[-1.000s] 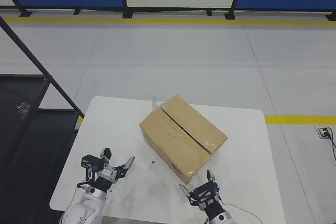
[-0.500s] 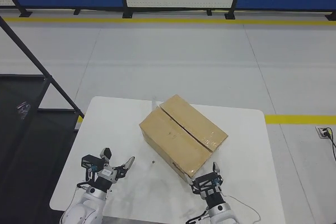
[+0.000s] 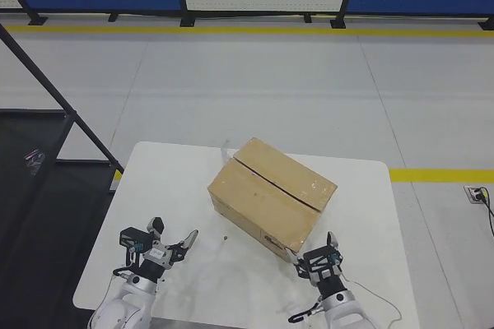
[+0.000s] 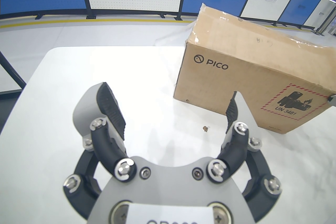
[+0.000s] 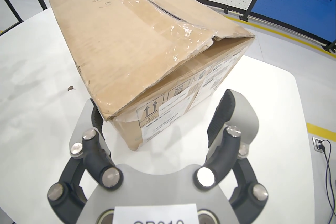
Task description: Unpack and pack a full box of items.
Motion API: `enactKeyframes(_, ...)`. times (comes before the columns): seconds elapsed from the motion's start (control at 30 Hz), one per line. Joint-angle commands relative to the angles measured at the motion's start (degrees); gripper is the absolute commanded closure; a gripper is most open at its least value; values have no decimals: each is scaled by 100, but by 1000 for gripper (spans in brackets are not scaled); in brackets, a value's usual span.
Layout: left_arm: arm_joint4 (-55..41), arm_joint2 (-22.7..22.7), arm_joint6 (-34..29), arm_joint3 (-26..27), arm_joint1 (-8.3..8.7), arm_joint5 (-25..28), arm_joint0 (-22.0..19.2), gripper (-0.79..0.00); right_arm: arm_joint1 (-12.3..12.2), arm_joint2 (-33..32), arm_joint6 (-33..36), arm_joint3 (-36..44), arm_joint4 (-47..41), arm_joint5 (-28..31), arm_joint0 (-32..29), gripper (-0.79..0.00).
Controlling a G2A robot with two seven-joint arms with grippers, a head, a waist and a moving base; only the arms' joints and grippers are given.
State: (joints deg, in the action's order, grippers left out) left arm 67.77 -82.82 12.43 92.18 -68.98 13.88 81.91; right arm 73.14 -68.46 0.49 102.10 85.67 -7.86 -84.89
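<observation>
The white surface (image 3: 173,189) is the biggest thing here, rounded at its corners. Taking its middle as the clock's centre and the robot's edge as 6 o'clock, the cardboard box (image 3: 272,201) lies from the centre out toward 2 o'clock. It is skewed to the surface's edges, with one corner pointing toward 5 o'clock. Its top flaps are down and covered with wrinkled clear tape. At the end nearest that corner, one flap stands a little proud, leaving a dark gap under its edge.

The right gripper (image 3: 314,249) is at about 5 o'clock, hard up against that corner. It is spread wide and grips nothing. From its own wrist camera the box's corner sits between the fingers (image 5: 225,114), one of them half hidden behind the flap. I cannot tell whether either touches the cardboard.

The left gripper (image 3: 174,230) is at about 8 to 9 o'clock, well apart from the box, also spread wide and empty, above bare surface.

A tiny brown scrap (image 3: 225,238) lies between the left gripper and the box's long side.
</observation>
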Motion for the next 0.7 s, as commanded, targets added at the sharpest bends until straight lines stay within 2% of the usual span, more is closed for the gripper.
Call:
enactKeyframes(0.0, 0, 0, 0, 0, 0, 0, 0, -785, -6, -71, 28, 12, -28, 70, -9, -785)
enactKeyframes(0.4, 0, 0, 0, 0, 0, 0, 0, -785, -37, -489, 151, 23, -325, 539, -20, -785)
enactKeyframes(0.53, 0, 0, 0, 0, 0, 0, 0, -785, -57, -773, 91, 174, -911, 946, -49, -785)
enactKeyframes(0.67, 0, 0, 0, 0, 0, 0, 0, -785, -48, -1151, 231, 527, -1944, 998, -64, -785)
